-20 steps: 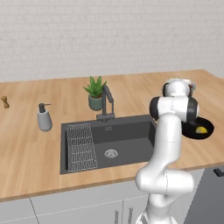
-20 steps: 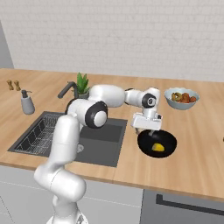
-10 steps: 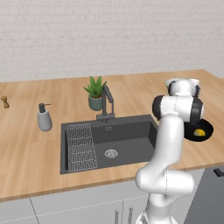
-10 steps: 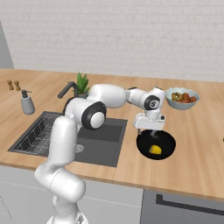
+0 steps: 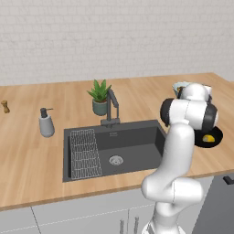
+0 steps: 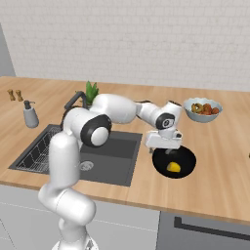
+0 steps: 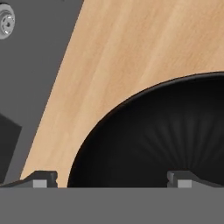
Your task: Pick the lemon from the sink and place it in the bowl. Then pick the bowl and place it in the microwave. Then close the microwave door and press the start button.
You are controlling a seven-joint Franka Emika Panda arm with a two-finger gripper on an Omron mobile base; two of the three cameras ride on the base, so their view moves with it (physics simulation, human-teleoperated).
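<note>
The lemon (image 6: 173,167) lies inside the bowl (image 6: 186,161), right of the sink (image 6: 112,158) on the tabletop (image 6: 219,161). The pincer (image 6: 164,152) stands wide, empty, above the bowl's sink-side rim. The hand view adds the sink's drain (image 7: 6,22).

Readable text: none in any view.
Soap dispenser (image 5: 45,123): plain grey, no label legible.
Bowl (image 6: 174,162): plain black, no marking.
Sink (image 5: 137,141): dark grey, no brand mark legible.
Pale bowl (image 6: 202,109): no lettering.
Counter (image 5: 27,160): bare wood grain, no signs.
Wall (image 5: 114,36): white brick, no numbers or signs.
</note>
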